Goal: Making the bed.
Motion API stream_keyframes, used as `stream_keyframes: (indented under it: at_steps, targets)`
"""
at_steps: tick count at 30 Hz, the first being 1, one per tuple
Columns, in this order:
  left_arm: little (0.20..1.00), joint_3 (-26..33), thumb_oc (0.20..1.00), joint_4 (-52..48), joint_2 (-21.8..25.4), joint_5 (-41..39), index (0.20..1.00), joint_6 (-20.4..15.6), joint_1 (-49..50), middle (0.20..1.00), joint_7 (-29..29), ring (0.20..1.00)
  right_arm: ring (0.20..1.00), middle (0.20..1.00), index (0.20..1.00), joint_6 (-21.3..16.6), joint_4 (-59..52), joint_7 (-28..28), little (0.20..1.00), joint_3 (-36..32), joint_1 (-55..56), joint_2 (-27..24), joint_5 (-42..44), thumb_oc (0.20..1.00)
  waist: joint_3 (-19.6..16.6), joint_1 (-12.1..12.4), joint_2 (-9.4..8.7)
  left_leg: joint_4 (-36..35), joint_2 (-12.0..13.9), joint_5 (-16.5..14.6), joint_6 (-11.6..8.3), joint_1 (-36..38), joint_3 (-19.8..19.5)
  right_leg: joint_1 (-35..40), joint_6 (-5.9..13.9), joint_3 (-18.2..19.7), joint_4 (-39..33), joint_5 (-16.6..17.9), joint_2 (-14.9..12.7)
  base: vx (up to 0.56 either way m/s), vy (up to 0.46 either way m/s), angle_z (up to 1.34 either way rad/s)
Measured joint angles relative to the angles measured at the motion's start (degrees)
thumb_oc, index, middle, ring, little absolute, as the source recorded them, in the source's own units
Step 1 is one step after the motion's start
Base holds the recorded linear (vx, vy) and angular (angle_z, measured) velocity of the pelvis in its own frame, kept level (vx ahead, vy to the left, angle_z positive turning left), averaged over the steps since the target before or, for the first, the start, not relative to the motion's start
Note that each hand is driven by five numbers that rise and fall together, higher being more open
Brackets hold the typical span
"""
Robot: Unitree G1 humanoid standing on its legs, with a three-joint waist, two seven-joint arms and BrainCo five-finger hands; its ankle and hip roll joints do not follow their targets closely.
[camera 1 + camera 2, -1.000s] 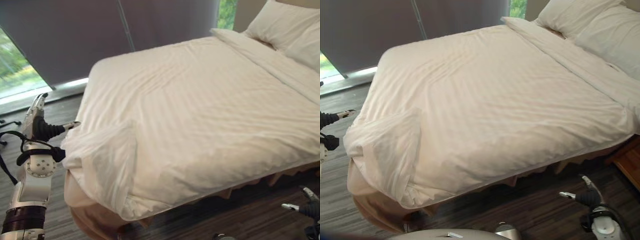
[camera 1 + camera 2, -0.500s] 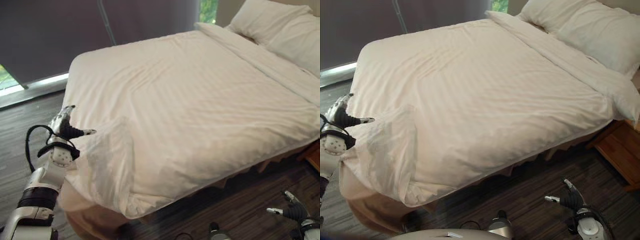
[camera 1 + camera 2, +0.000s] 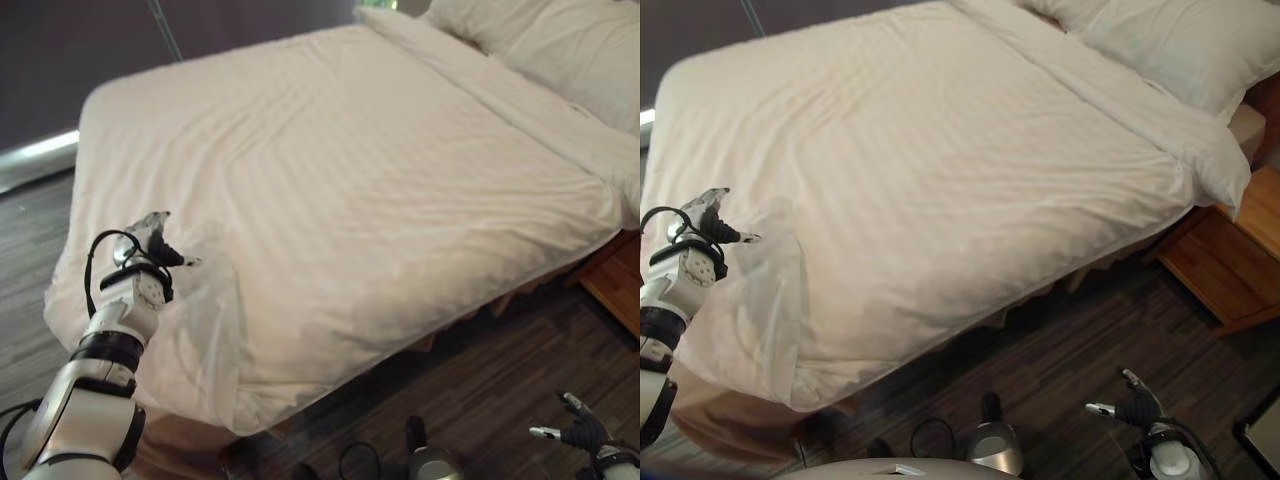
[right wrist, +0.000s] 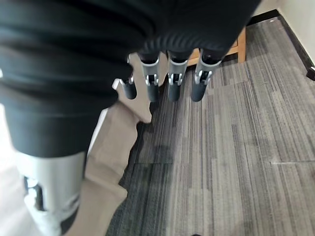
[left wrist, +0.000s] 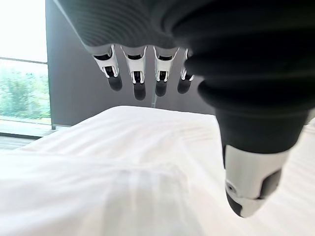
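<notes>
While the white duvet (image 3: 350,190) covers the bed, its folded corner at lower left sits under the left robot hand (image 3: 150,240), fingers relaxed; the right robot hand (image 3: 1130,408) hangs relaxed above the floor (image 3: 1060,350), pillows (image 3: 1160,40) cut off at upper right.

White duvet (image 3: 340,170), faint woven stripes; grey floor (image 4: 236,162).

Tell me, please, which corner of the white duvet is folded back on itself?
The foot corner of the white duvet beside the left hand, where a folded flap lies doubled. The far foot corner lies flat.
</notes>
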Motion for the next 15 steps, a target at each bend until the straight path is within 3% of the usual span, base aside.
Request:
stream_keyframes:
  at_steps: [1, 2, 4, 5, 8, 13, 15]
  targets:
    - [1.000, -0.29, 1.000, 1.13, -0.22, 0.02, 1.000, 0.43, -0.43, 1.000, 0.04, 1.000, 1.000, 1.000, 1.000, -0.45, 0.14, -0.21, 1.000, 0.22, -1.45, 0.11, 0.02, 1.000, 1.24, -0.27, -0.53, 0.03, 0.07, 0.27, 0.09, -0.28, 0.08, -0.33, -0.03, 0.01, 0.02, 0.24, 0.07, -0.16, -0.046, -0.03]
    - [0.564, -0.78, 0.564, 2.86, -1.65, 0.02, 0.564, 0.80, -1.72, 0.564, 0.36, 0.564, 1.000, 1.000, 1.000, -1.08, 0.19, -1.05, 1.000, 0.22, -1.65, 0.01, 0.04, 1.000, 1.50, -0.05, -0.75, 0.00, 0.18, 0.31, -0.13, -1.34, 0.17, -1.59, 0.06, 0.02, -0.02, 0.43, 0.07, -0.13, -0.062, -0.02]
    - [0.285, -1.31, 0.285, 5.87, -2.86, -0.02, 0.285, 0.80, -4.12, 0.285, 0.46, 0.285, 1.000, 1.000, 1.000, -1.39, 0.21, -1.40, 1.000, 0.80, -3.08, -0.07, 0.09, 1.000, 3.79, 0.52, -1.27, 0.03, 0.33, 1.16, -0.06, -3.44, -0.02, -3.54, 0.05, -0.06, 0.01, 0.78, 0.24, -0.14, -0.072, 0.00]
    - [0.200, -1.30, 0.200, 7.03, -3.27, -0.03, 0.200, 0.82, -5.36, 0.200, 0.58, 0.200, 1.000, 1.000, 1.000, -1.69, 0.18, -1.56, 1.000, 1.50, -3.20, -0.39, 0.11, 1.000, 5.04, 0.71, -1.61, 0.02, 0.52, 1.58, -0.25, -4.39, -0.13, -4.44, -0.23, -0.09, 0.01, 1.08, 0.41, -0.08, -0.033, 0.06]
    - [0.200, -0.59, 0.200, 8.61, -2.57, -0.16, 0.200, 0.48, -6.19, 0.200, 1.77, 0.200, 1.000, 1.000, 1.000, -1.77, 0.16, -1.51, 1.000, 2.14, -3.90, -0.55, 0.21, 1.000, 8.48, 0.84, -2.28, 0.03, 1.54, 2.32, -0.08, -5.16, -0.28, -5.00, -1.09, -0.62, 0.01, 1.77, 1.42, -0.05, -0.023, 0.01]
    - [0.200, -0.73, 0.200, 6.83, -1.12, -0.32, 0.200, -0.41, -6.12, 0.200, -0.18, 0.200, 1.000, 1.000, 1.000, -1.90, -1.60, -1.47, 1.000, 2.09, -5.02, -1.97, 0.61, 1.000, 9.23, 1.04, -1.10, 0.01, 2.15, 2.12, -0.32, -2.81, -0.29, -2.46, -0.93, -0.92, 0.00, 1.42, 1.95, -0.02, -0.031, 0.00]
    - [0.200, -0.78, 0.200, 0.22, -0.45, -0.32, 0.200, -0.73, -3.85, 0.200, -0.92, 0.200, 1.000, 1.000, 1.000, -2.37, -3.58, -1.48, 1.000, 2.00, -5.26, -2.16, 0.61, 1.000, 9.39, 1.03, -0.69, 0.01, 2.16, 1.96, -0.51, -1.51, -1.06, -0.72, -0.94, -1.61, -0.02, 0.99, 1.97, 0.01, -0.034, 0.18]
